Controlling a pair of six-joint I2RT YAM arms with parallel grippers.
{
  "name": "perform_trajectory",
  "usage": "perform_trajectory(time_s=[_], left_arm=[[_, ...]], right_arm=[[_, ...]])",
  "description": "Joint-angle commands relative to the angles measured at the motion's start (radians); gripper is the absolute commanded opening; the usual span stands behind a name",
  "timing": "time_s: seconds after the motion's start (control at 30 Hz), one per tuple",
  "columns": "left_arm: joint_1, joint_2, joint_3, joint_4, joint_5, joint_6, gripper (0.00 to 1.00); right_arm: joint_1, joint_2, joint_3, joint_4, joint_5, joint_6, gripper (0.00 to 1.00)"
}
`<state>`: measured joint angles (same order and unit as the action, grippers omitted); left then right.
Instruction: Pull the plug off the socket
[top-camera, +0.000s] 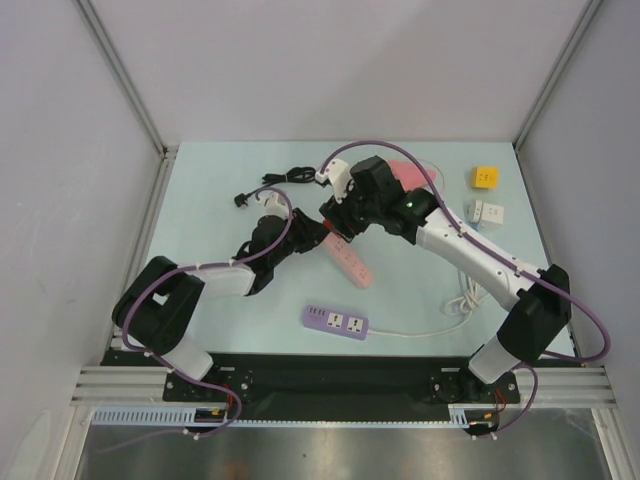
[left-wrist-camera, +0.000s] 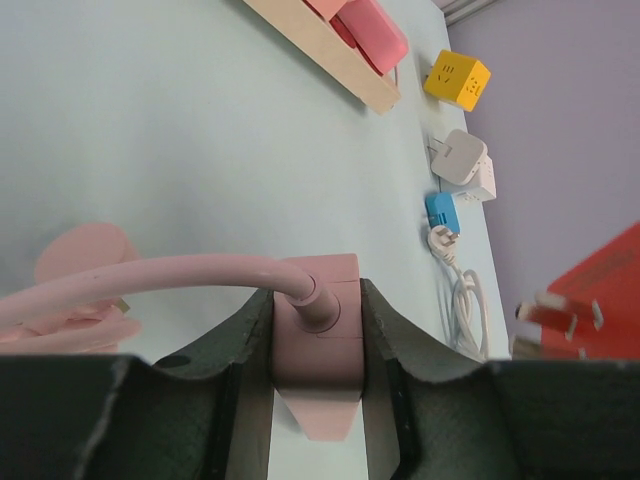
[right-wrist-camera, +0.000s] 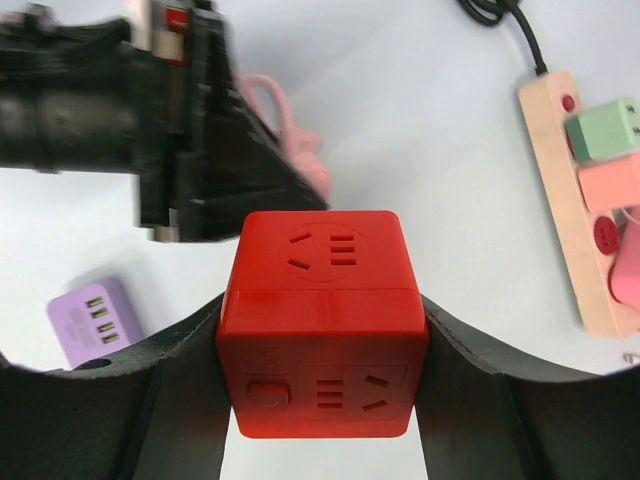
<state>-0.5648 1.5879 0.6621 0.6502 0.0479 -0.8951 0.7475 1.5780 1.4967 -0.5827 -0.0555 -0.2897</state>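
**A:** While the left gripper (left-wrist-camera: 313, 300) pinches the pink plug (left-wrist-camera: 315, 365), where is the socket?

**B:** The red cube socket (right-wrist-camera: 320, 250) is squeezed in the right gripper (right-wrist-camera: 322, 310), over the middle of the table (top-camera: 200, 200), a little toward the far edge.

**A:** What may go wrong?

**B:** The claws are very close. I think the pink cable (left-wrist-camera: 150, 275) can catch on one arm, and then the plug may twist out.

**A:** Do the views differ?

**B:** Yes. The left wrist view shows the plug apart from the cube. The right wrist view shows two empty faces of the cube. From above, the arms hide both grips.
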Motion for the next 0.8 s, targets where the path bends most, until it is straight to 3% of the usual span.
perform_trajectory(time_s=[0.0,0.17,0.4,0.77], left_arm=[[0.009,-0.039,-0.024,0.035,-0.014,0.078,0.0],[0.02,-0.029,-0.053,0.088,0.009,0.053,0.0],[0.032,-0.009,-0.108,0.152,0.024,0.039,0.0],[0.04,0.066,-0.165,0.164,0.046,0.094,0.17]], right_arm=[[-0.071,-0.03,0.019,0.001,-0.051,-0.017,0.0],[-0.265,-0.102,-0.036,-0.011,-0.33,-0.043,0.0],[-0.495,-0.21,-0.187,0.069,-0.542,0.0,0.0],[-0.775,-0.28,-0.386,0.221,-0.814,0.107,0.0]])
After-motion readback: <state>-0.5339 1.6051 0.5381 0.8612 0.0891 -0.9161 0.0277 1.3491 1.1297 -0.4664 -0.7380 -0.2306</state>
